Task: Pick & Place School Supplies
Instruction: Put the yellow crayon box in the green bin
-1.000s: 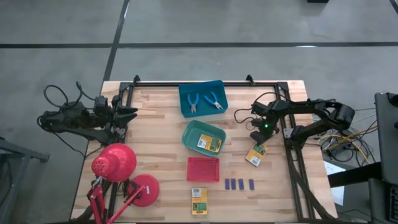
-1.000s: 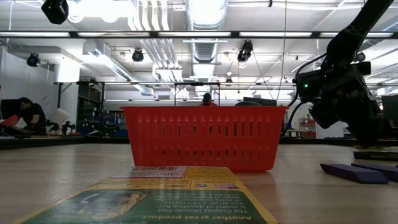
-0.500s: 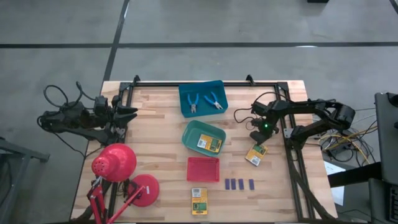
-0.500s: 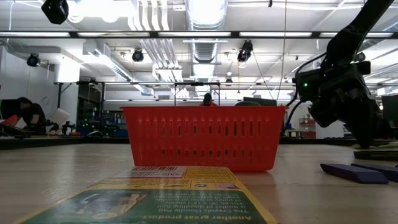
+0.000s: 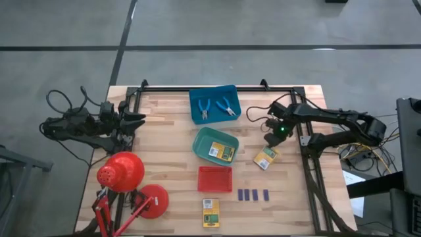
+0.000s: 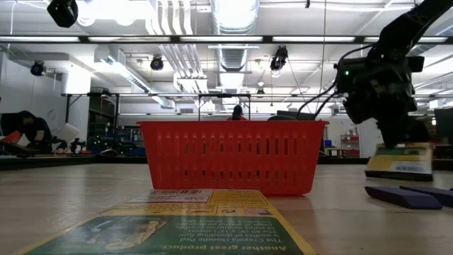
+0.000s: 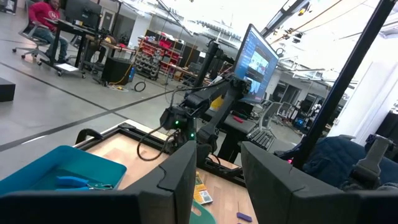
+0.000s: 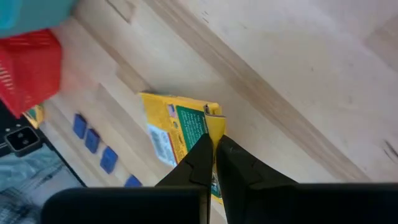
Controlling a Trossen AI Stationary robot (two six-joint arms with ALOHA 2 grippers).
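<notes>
Right gripper [image 8: 214, 155] pinches the yellow box [image 5: 265, 158] at right of frame, lifted; carry it level to the green tray [image 5: 204, 141]; don't squeeze loose.

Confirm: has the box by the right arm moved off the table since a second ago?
Yes. The yellow-and-green box, pinched by the right gripper, now hangs above the table.

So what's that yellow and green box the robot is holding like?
The yellow-and-green box is small and flat, like printed cardboard, with a white barcode patch. The right gripper is shut on one thin edge. It hangs lifted off the wooden table, tilted, near the four blue blocks.
</notes>
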